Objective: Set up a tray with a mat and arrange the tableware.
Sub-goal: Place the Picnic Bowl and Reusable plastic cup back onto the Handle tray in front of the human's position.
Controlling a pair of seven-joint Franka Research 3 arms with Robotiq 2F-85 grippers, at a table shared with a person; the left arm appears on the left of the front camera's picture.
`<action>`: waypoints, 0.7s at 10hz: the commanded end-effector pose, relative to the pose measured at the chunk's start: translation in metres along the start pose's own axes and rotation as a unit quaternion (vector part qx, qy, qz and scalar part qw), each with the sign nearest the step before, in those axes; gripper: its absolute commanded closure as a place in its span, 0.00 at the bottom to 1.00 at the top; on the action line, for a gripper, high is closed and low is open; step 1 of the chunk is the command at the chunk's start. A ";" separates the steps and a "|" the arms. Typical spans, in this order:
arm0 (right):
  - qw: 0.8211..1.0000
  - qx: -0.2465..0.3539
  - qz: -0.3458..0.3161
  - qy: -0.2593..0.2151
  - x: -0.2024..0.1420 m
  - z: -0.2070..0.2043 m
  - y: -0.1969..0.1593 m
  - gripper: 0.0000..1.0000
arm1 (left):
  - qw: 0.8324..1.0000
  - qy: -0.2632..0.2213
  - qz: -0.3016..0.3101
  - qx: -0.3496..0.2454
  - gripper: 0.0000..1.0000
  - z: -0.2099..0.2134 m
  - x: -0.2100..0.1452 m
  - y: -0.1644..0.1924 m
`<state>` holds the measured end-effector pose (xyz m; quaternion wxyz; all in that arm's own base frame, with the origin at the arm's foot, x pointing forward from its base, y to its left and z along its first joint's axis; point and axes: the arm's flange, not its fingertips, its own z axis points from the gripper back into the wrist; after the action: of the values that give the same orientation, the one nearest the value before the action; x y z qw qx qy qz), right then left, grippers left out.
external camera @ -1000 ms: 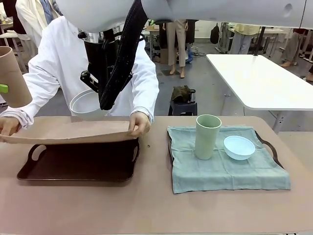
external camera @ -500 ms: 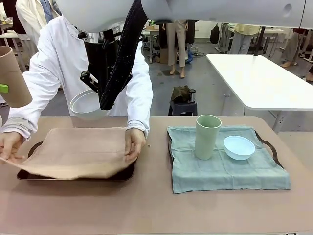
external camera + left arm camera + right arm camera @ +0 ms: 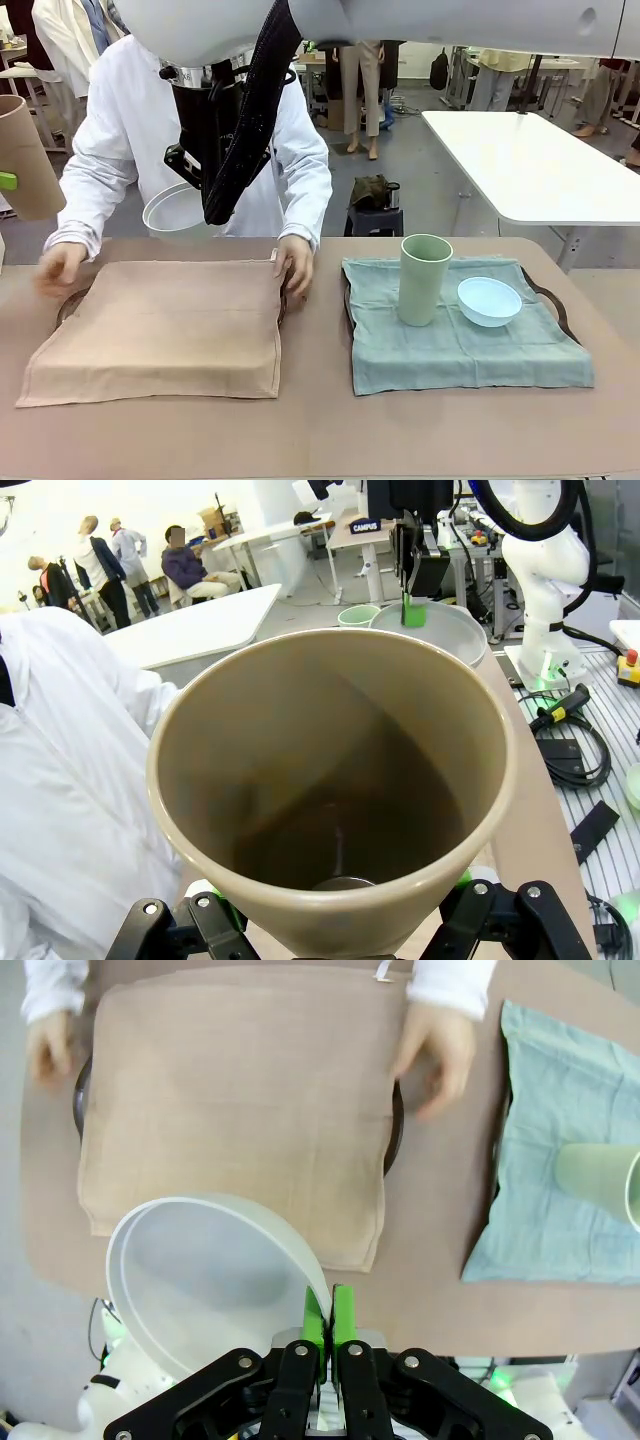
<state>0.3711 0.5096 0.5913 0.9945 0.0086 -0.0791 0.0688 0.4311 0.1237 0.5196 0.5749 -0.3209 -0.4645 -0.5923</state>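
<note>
The desk (image 3: pixel 320 430) carries a tan mat (image 3: pixel 160 330) spread over the left tray (image 3: pixel 68 300), with the person's hands (image 3: pixel 296 268) at its far corners. On the right, a green mat (image 3: pixel 460 345) holds the pale green tumbler (image 3: pixel 424 280) and light blue bowl (image 3: pixel 490 301). The left hand (image 3: pixel 340 920) grips the tan tumbler (image 3: pixel 335 780) aloft. The right hand (image 3: pixel 327 1322), pinched narrow, holds the white bowl (image 3: pixel 205 1270) by its rim above the tan mat.

Tan mat (image 3: pixel 160 325), teal-green cloth (image 3: pixel 460 345), pale green tumbler (image 3: pixel 424 279), light blue bowl (image 3: pixel 489 300), tan tumbler (image 3: pixel 330 780), white bowl (image 3: pixel 205 1280), white coat sleeves (image 3: pixel 100 170).
</note>
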 end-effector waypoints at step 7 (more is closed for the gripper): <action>1.000 -0.001 0.004 0.000 0.000 0.001 0.000 1.00 | 1.000 -0.001 -0.007 0.002 0.69 0.001 0.002 0.000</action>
<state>0.3711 0.5096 0.5913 0.9945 0.0086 -0.0791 0.0688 0.4311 0.1237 0.5196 0.5749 -0.3209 -0.4645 -0.5923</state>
